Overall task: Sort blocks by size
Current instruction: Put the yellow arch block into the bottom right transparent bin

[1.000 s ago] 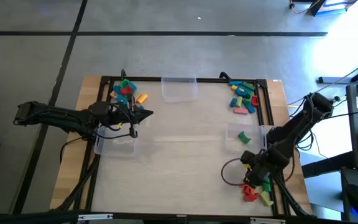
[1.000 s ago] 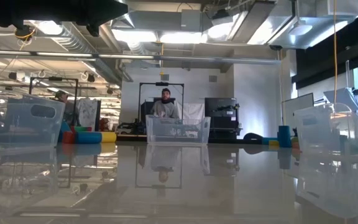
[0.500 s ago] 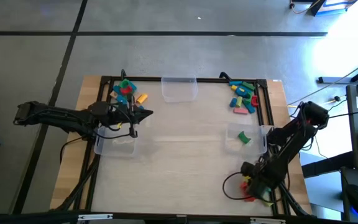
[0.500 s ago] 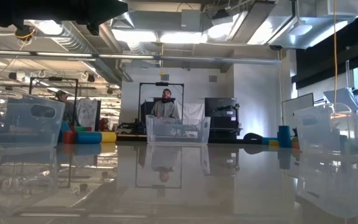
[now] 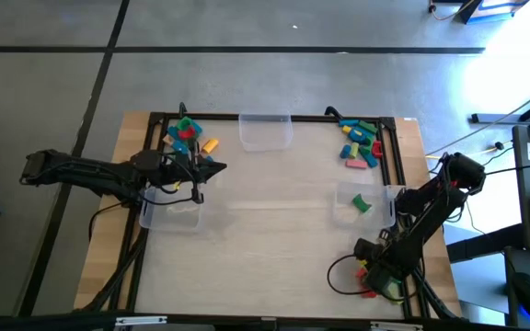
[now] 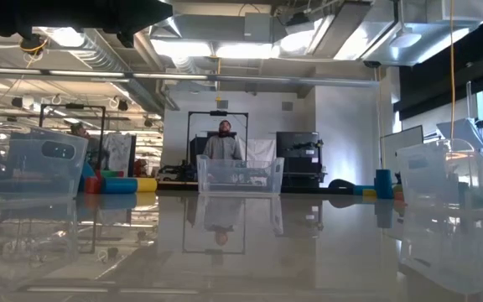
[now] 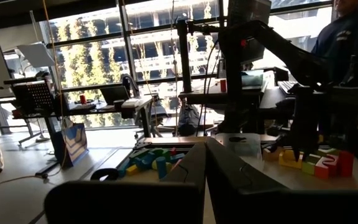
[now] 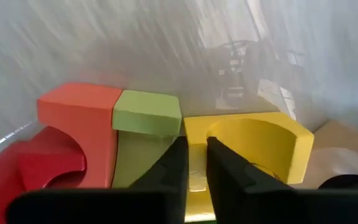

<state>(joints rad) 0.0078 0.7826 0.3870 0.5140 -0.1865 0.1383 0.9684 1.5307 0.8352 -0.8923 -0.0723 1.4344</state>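
My right gripper (image 8: 192,168) points down into a small pile of blocks (image 5: 372,281) at the table's near right corner and is shut on a yellow arch block (image 8: 247,146). Against that block stands a green block (image 8: 145,134), then a red arch block (image 8: 73,124). More blocks lie in heaps at the far left (image 5: 188,136) and far right (image 5: 359,142). My left gripper (image 5: 212,168) hovers shut and holds nothing, above the table's left side. My right gripper pinches one leg of the yellow arch block (image 8: 197,134) between its two fingers, one finger (image 8: 225,171) in the arch's hollow and the other (image 8: 169,171) on the green block's side. The fingers come from above, pointing down. The block rests on the table among its neighbours.
Three clear bins stand on the table: one at the far middle (image 5: 266,131), one at the left under my left arm (image 5: 169,211), and one at the right (image 5: 357,200) with a green block inside. The table's middle is bare and whitish. A person stands beyond the far edge (image 6: 222,138).
My right gripper has gone down and toward the table's near edge, onto the pile at the near right corner. My left arm has kept still.
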